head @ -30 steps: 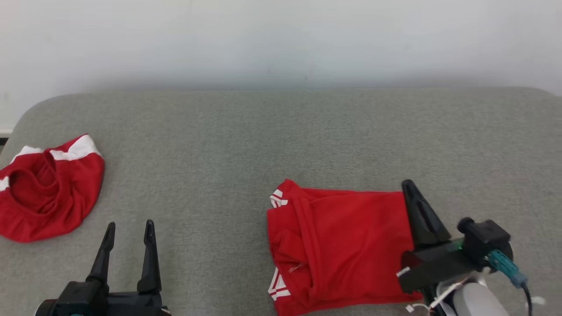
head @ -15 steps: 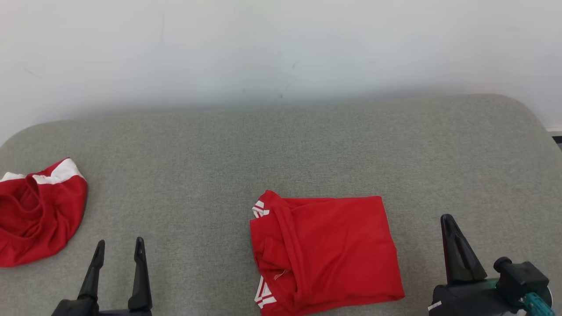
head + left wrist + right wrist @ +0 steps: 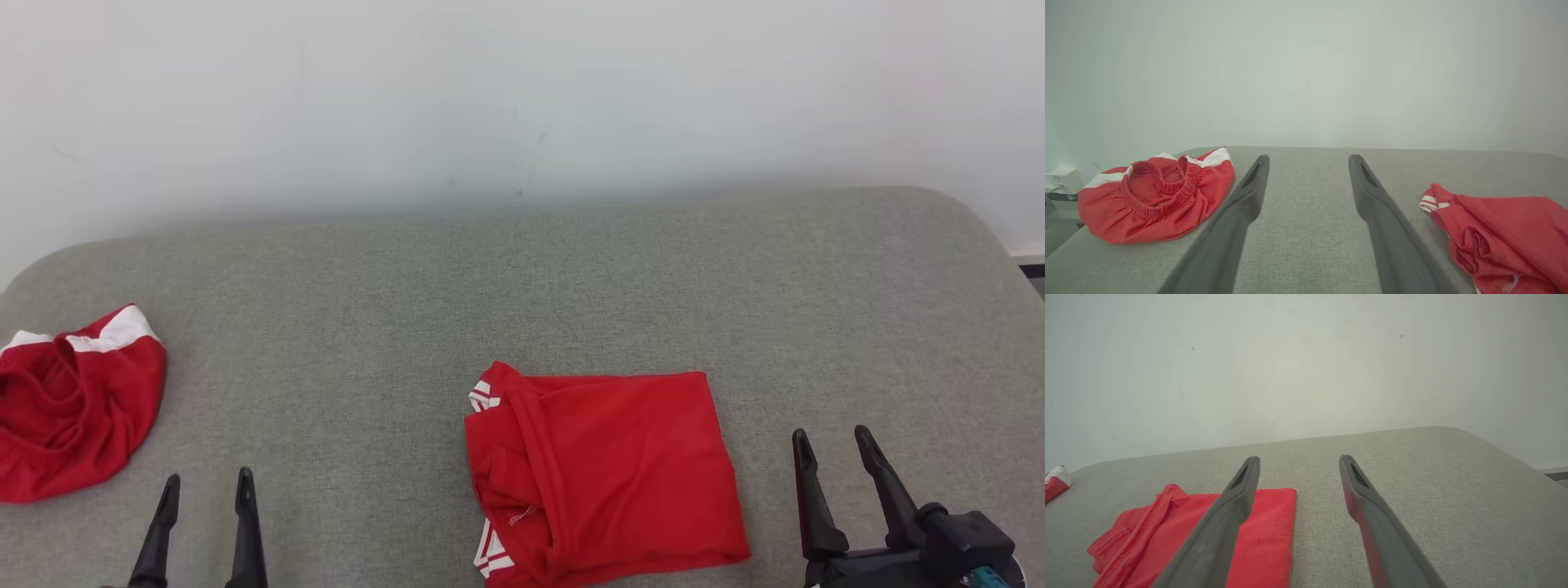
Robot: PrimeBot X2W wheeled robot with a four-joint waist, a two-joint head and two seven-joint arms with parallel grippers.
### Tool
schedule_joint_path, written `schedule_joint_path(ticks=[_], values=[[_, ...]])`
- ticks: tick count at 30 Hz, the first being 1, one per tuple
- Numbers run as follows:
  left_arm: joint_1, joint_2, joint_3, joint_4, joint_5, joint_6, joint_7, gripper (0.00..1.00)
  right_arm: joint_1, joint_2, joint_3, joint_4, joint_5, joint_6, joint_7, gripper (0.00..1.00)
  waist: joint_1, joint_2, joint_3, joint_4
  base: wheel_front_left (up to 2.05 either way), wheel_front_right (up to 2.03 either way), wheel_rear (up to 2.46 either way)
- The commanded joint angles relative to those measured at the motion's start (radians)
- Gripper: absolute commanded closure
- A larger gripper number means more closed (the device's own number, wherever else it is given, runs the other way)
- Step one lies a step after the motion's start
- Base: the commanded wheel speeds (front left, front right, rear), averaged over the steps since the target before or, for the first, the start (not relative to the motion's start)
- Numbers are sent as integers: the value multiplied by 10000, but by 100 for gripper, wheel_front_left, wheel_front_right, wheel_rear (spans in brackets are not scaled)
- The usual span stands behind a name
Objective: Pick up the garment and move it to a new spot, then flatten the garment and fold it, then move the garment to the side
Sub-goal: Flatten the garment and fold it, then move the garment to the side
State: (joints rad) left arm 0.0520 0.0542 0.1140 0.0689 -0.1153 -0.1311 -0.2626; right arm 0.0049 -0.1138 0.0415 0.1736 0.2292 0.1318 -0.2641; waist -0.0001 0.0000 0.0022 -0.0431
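Observation:
A red garment [image 3: 600, 474] with white-striped trim lies folded into a rough square on the grey cushioned surface [image 3: 522, 286], right of centre near the front; it also lies at the right of the left wrist view [image 3: 1502, 232] and low left in the right wrist view [image 3: 1265, 539]. My right gripper [image 3: 833, 445] stands open just right of the garment, apart from it, with nothing between its fingers [image 3: 1237, 498]. At the lower left my left gripper [image 3: 206, 486] is open too, holding nothing, well left of the garment.
A second red piece with white bands and an elastic opening [image 3: 69, 408] sits crumpled at the surface's left edge, also in the left wrist view [image 3: 1159, 194]. A pale wall [image 3: 522, 98] rises behind the surface. The surface's rounded right corner [image 3: 971, 220] drops off.
My right gripper has moved away from the garment's right edge, drawn back to its right and opened. The head camera shifted, so the whole picture moved. The garment stays folded.

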Motion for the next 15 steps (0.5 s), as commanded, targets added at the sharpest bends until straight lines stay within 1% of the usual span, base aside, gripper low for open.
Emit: schedule_joint_path(ticks=[1,15], values=[[195,92,53,-31,-90,14,-30,0,107,-2,-13,28,-32,-26,1,0,1,0,-22,39,0,0,0],[579,949,-687,-141,-1146,13,-30,0,135,-77,27,280,9,-26,1,0,1,0,-88,246,0,0,0]])
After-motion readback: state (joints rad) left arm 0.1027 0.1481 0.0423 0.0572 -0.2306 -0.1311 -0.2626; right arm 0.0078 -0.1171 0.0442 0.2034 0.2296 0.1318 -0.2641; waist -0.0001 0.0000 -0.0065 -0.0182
